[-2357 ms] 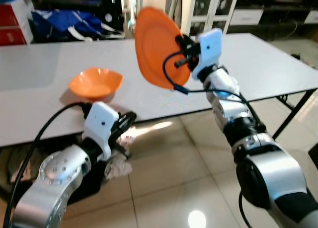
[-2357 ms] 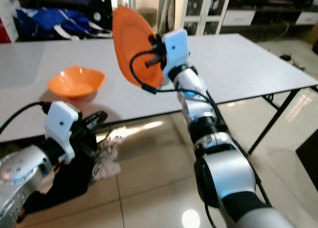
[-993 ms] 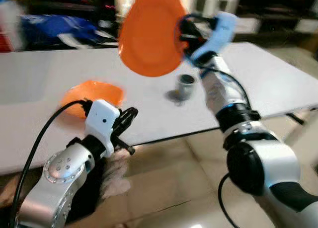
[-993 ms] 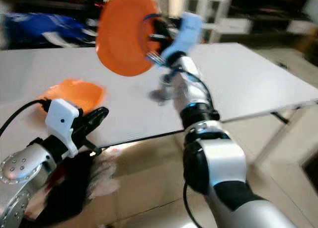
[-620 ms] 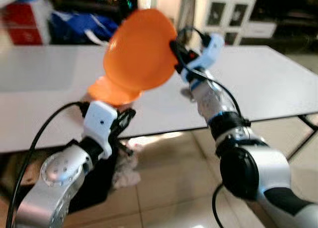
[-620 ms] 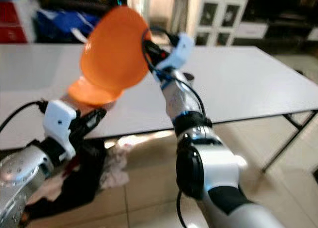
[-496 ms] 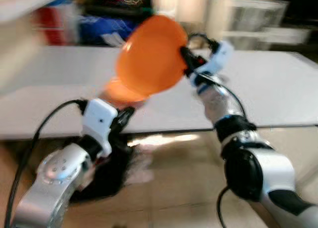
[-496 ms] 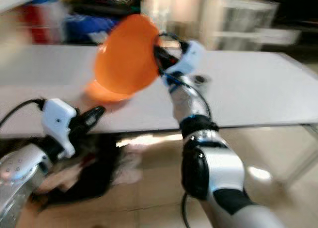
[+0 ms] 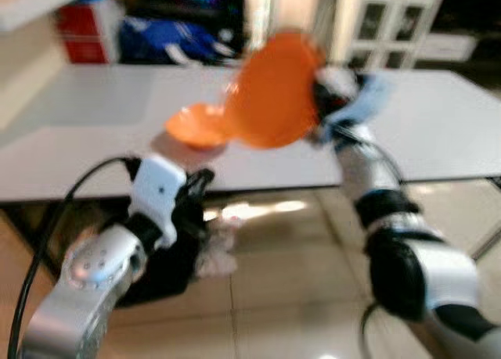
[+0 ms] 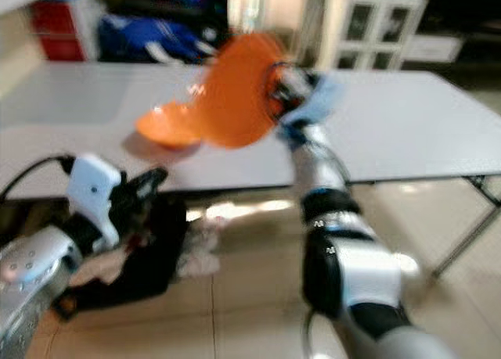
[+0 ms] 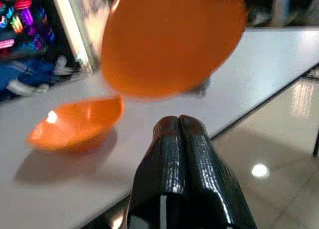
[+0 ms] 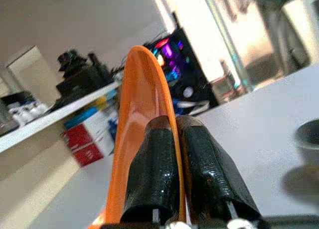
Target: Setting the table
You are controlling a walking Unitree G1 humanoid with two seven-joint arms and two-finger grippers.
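My right gripper [image 9: 315,101] is shut on the rim of an orange plate [image 9: 272,93] and holds it tilted on edge above the white table [image 9: 438,124]. In the right wrist view the black fingers [image 12: 152,154] pinch the plate's rim [image 12: 142,104]. An orange bowl [image 9: 196,127] sits on the table just left of the plate and partly behind it. My left gripper [image 9: 200,183] hangs shut and empty above the table's height, in front of the bowl [image 11: 75,126] and the plate [image 11: 169,39].
A metal cup [image 12: 306,134] stands on the table beyond the plate. A dark bag and crumpled cloth [image 9: 188,257] lie on the tiled floor under the table. Beyond the table are a white cabinet [image 9: 376,23], a blue bag [image 9: 164,38] and a red box [image 9: 82,42].
The camera has swung about, blurring the views. My right gripper has carried the plate leftward toward the bowl and tipped it over more. The left gripper stays shut.
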